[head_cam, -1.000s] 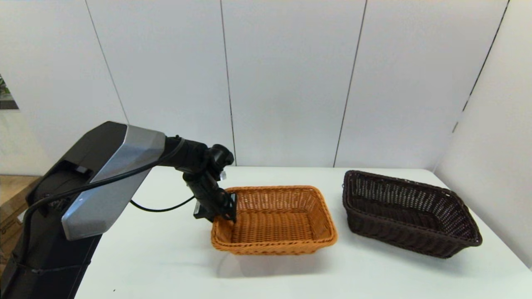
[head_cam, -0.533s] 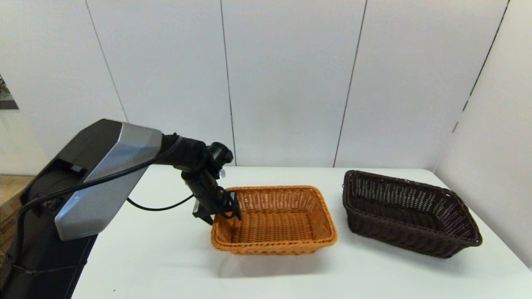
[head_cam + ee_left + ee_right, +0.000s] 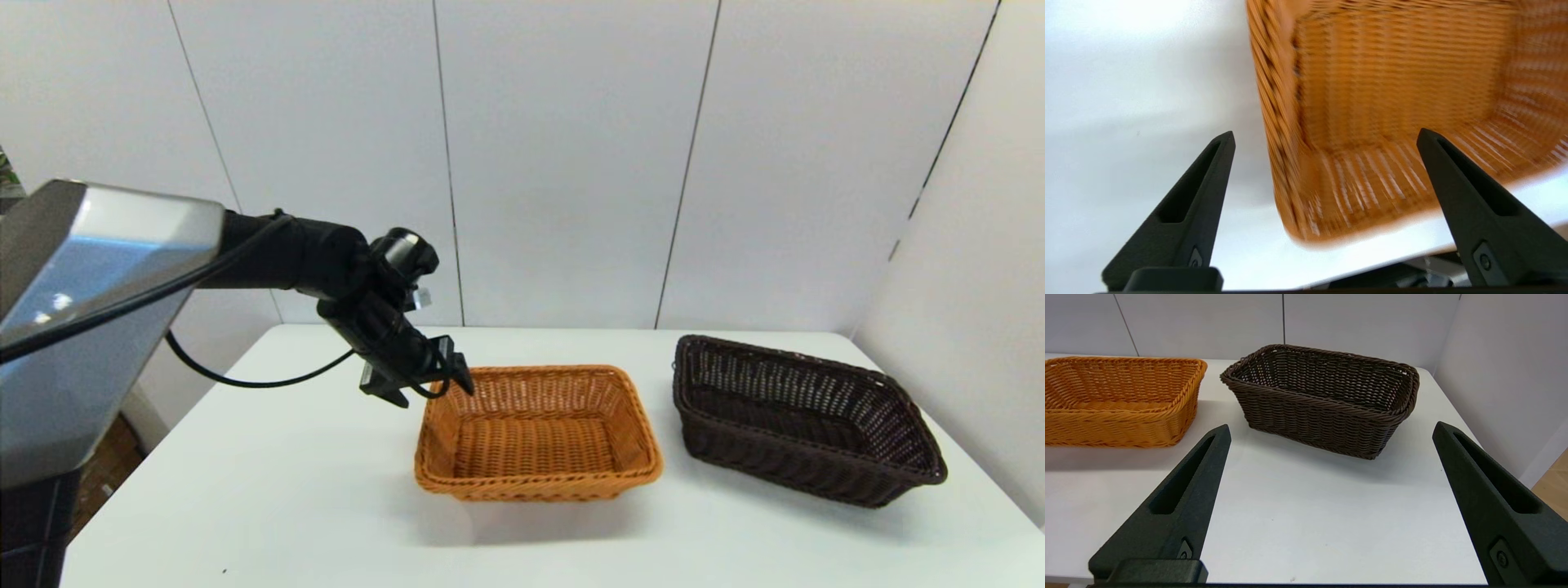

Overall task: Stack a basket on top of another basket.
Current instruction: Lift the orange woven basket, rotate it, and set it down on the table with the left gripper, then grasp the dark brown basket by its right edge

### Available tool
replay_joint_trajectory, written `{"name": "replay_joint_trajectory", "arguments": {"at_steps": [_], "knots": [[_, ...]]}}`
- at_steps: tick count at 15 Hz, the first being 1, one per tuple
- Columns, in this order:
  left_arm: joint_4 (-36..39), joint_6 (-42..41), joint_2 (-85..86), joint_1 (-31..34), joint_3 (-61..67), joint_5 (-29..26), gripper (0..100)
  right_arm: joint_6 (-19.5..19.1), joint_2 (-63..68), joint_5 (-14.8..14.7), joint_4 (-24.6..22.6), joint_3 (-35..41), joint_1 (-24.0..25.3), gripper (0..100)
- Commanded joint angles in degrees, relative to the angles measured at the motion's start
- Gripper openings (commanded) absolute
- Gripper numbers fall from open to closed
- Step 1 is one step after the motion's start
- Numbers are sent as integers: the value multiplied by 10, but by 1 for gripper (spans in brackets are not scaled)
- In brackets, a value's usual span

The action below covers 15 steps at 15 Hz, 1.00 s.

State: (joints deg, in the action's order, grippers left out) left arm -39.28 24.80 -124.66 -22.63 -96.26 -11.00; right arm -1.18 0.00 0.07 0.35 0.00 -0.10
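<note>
Baskets: we count two, both standing upright on the white table (image 3: 286,490), neither one on the other.
Dark basket: the dark brown basket (image 3: 804,429) sits on the table's right side; we see it turned at an angle to the table edge, open side up, nothing inside.
Orange basket: the orange basket (image 3: 535,433) stands near the middle of the table, to the left of the dark one, with a strip of bare table between them; they do not touch.
Arms: we count two, one in the head view and one known only through its wrist camera.
Left gripper: our left gripper (image 3: 437,377) hangs in the air above the orange basket's far left corner, touching nothing; in the left wrist view its two fingers (image 3: 1188,216) stand wide apart with nothing between them, the basket's corner below.
Right gripper: our right gripper (image 3: 1331,490) is out of the head view; from its wrist camera we see it held up in the air, facing the dark basket (image 3: 1323,398), fingers spread wide and gripping nothing, well short of the basket.
Walls: we see plain white panels behind and to the right of the table.
</note>
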Motion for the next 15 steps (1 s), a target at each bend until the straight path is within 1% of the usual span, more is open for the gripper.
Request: {"name": "replay_joint_trajectory", "arguments": {"at_steps": [1,4,7,8,13,15], "knots": [[-1,-21,182,-17,92,0,100,0,0,0,1,0,0,100],[-1,-47,338,-59,188,14,100,0,0,0,0,0,0,100],[-1,-51,435,-97,277,84,100,0,0,0,0,0,0,100],[0,-48,471,-108,310,96,100,0,0,0,0,0,0,100],[0,-49,635,-105,432,99,100,0,0,0,0,0,0,100],[0,-51,693,-75,476,98,100,0,0,0,0,0,0,100]]}}
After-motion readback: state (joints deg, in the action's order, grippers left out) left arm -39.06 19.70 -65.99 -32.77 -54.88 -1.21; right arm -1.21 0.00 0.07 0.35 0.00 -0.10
